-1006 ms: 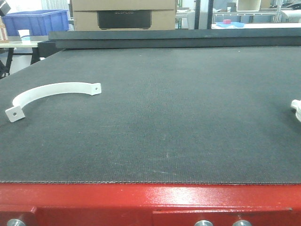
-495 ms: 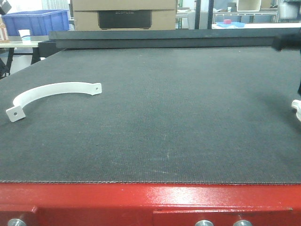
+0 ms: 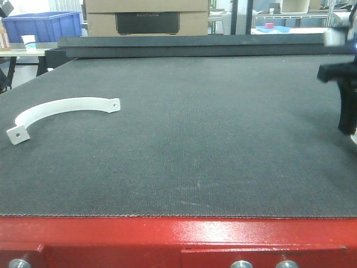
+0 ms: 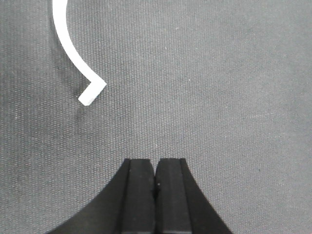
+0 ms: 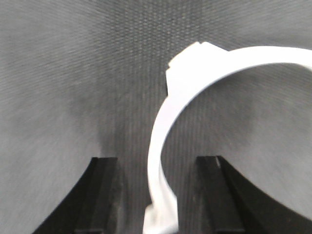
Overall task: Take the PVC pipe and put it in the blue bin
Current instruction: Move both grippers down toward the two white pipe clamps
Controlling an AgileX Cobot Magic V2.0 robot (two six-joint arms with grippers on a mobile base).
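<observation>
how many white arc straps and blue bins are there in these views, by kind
white plastic arc straps: 2, one lying on the left of the dark grey woven mat, one between the fingers of the open right gripper
blue plastic bin: 1, in the background, far left
total: 3

Left gripper [image 4: 156, 165], jaws pressed together, and right gripper [image 5: 158, 163], jaws spread wide apart, both facing downward

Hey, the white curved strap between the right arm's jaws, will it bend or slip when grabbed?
Probably light and springy: the PVC pipe is a thin open arc. Its smooth-looking plastic may slip. Being an arc, it likely won't roll.
</observation>
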